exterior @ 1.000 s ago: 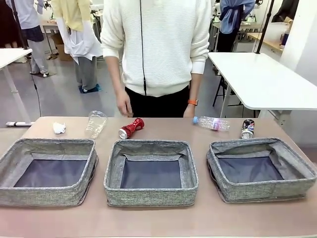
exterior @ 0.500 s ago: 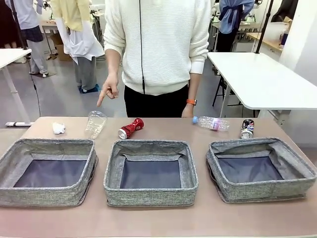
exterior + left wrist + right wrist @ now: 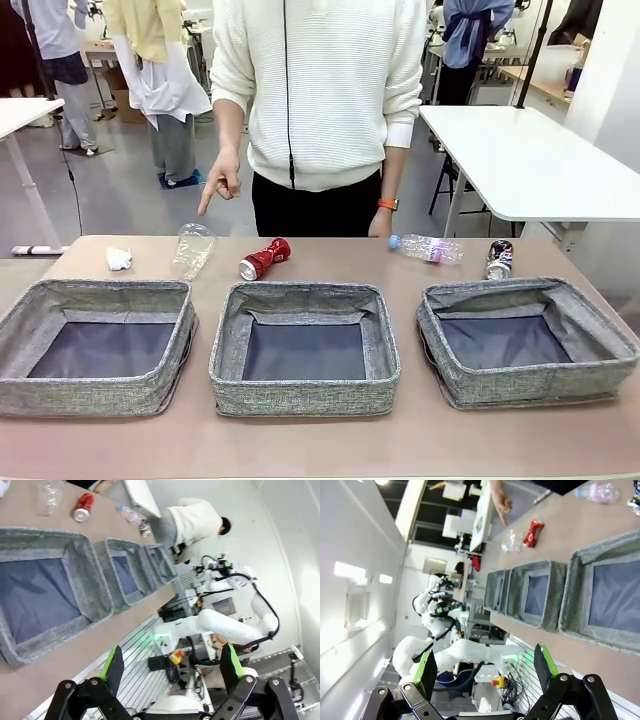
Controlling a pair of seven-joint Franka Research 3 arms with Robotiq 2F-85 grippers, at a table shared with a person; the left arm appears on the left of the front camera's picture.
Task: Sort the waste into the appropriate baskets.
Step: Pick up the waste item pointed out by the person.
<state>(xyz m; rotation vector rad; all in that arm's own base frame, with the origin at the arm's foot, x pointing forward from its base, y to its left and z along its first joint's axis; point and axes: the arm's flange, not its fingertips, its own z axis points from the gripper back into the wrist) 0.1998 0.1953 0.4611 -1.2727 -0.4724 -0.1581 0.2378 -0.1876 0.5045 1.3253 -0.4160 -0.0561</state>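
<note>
Brown table [image 3: 300,440] bearing a near row of left basket [image 3: 90,395], middle basket [image 3: 300,395] and right basket [image 3: 530,385]; behind them, left to right, sit paper wad [image 3: 119,258], plastic cup [image 3: 192,248], red can [image 3: 265,258], bottle [image 3: 428,247], dark can [image 3: 500,259]; person's hand [image 3: 222,178] points down above the cup; left gripper [image 3: 172,652] and right gripper [image 3: 485,655] spread wide, holding nothing.

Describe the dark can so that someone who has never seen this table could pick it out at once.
On the brown table, go to the rightmost grey basket. Just beyond its far wall sits the dark can. It is the only dark piece of waste, and it is right of the clear bottle with the blue cap.
</note>
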